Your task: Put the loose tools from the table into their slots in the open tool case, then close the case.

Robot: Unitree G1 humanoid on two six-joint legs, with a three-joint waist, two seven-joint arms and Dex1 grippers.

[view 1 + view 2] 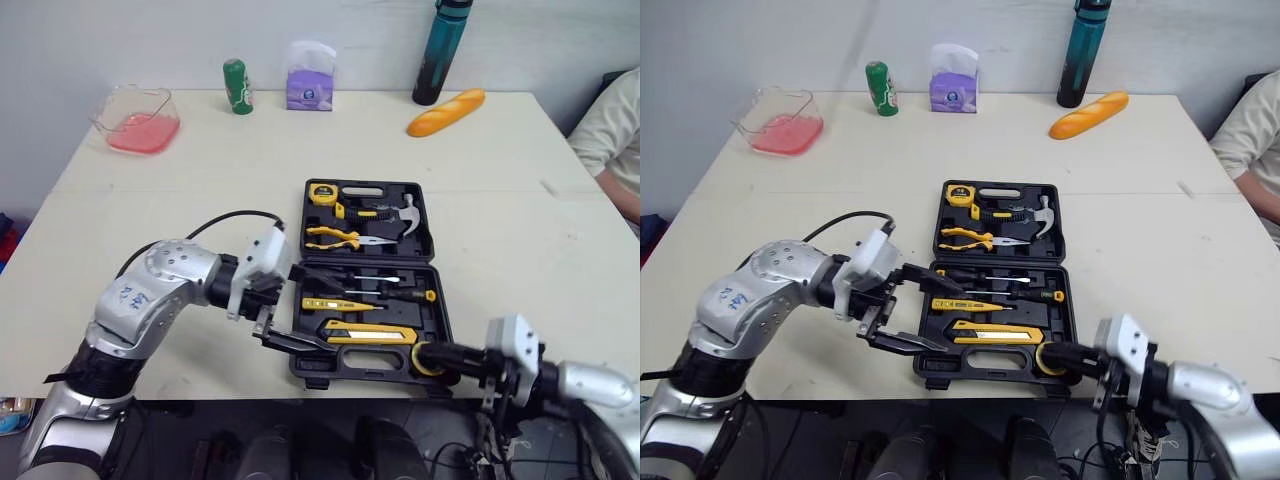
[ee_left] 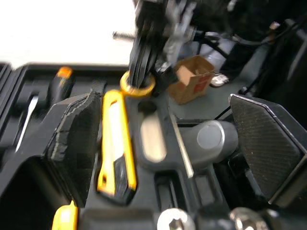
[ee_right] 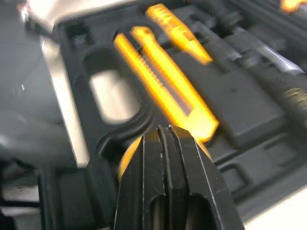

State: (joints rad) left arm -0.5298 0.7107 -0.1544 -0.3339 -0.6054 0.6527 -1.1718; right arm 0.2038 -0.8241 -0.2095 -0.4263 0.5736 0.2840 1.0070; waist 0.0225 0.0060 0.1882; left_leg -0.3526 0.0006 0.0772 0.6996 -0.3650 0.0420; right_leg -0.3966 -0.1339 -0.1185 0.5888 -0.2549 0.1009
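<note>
Tool case (image 1: 368, 262) lies open, its slots apparently filled; no loose tools on the counter (image 1: 150, 200), so closing remains. Left gripper (image 1: 325, 315) is released at the case's near-left corner; right gripper (image 1: 418, 353) is clenched.

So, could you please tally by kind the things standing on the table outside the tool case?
Clear container: 1
Green can: 1
Tissue pack: 1
Teal bottle: 1
Bread loaf: 1
Total: 5
</note>
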